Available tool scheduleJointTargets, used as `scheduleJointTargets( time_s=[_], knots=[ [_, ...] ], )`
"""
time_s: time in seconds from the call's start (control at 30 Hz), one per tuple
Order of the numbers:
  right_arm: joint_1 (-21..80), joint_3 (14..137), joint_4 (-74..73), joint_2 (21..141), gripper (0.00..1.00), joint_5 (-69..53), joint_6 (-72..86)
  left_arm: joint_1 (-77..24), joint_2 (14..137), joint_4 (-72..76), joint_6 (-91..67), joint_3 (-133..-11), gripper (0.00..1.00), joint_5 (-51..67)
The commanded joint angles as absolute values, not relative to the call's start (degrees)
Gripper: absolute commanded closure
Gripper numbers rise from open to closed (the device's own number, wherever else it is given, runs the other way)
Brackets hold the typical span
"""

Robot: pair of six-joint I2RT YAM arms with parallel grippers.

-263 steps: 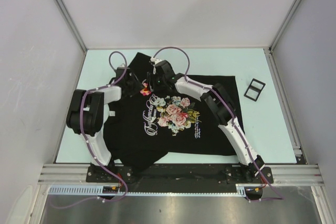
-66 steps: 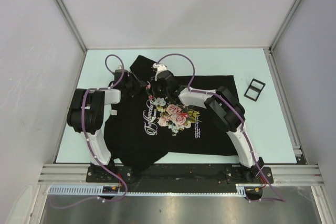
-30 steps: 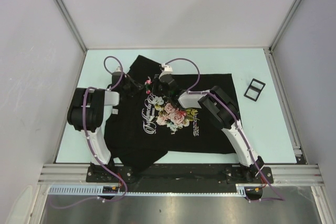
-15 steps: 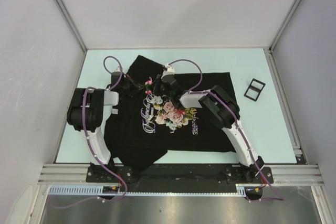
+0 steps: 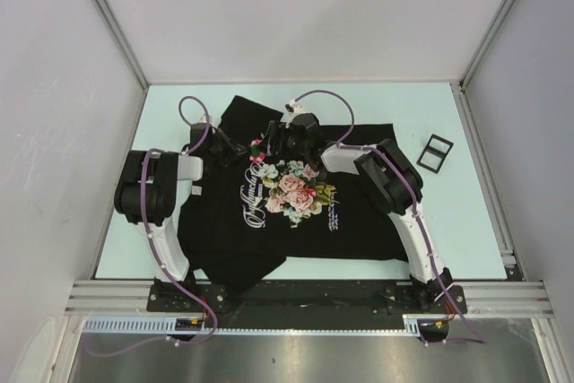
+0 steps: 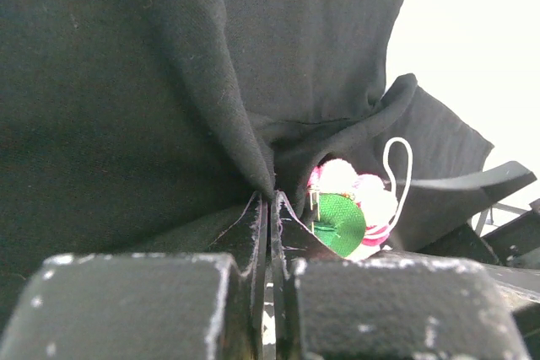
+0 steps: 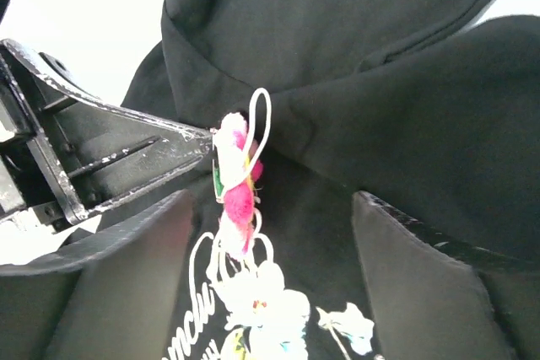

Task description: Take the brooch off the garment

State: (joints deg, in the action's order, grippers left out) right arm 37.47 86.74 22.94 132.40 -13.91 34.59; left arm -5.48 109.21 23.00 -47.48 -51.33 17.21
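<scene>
The garment (image 5: 296, 213), a black T-shirt with a printed rose bouquet, lies flat on the table. The brooch (image 5: 260, 144), small, pink and white with a green back, sits on a raised fold near the collar. It shows in the left wrist view (image 6: 348, 212) and hangs edge-on in the right wrist view (image 7: 236, 183). My left gripper (image 6: 270, 201) is shut on that fold of black cloth just left of the brooch, and shows from above (image 5: 237, 144). My right gripper (image 7: 272, 200) is open, with its fingers on either side of the brooch and not touching it; from above (image 5: 282, 143) it is just right of the brooch.
A small black rectangular frame (image 5: 435, 152) lies on the pale green table (image 5: 448, 221) to the right of the shirt. White walls and metal rails enclose the table on three sides. The purple cables of both arms loop above the shirt's collar.
My right gripper has opened wider. The left gripper has closed on the fold. The shirt has shifted slightly.
</scene>
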Motion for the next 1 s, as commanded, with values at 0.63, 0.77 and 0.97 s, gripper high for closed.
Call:
scheduleJointTargets(
  time_s=[0.63,0.77,0.97],
  knots=[
    [43.15,105.2,2.2,137.19,0.3,-0.97,16.53,-5.8,108.81,24.52,-45.88,-52.03,1.0,18.98],
    [43.77,107.32,0.52,138.34,0.33,1.76,16.26,-5.8,108.63,24.7,-45.97,-51.77,1.0,18.9],
    [43.77,106.52,1.41,137.9,0.45,3.34,16.53,-5.8,108.46,24.78,-45.88,-51.77,1.0,18.81]
  ],
)
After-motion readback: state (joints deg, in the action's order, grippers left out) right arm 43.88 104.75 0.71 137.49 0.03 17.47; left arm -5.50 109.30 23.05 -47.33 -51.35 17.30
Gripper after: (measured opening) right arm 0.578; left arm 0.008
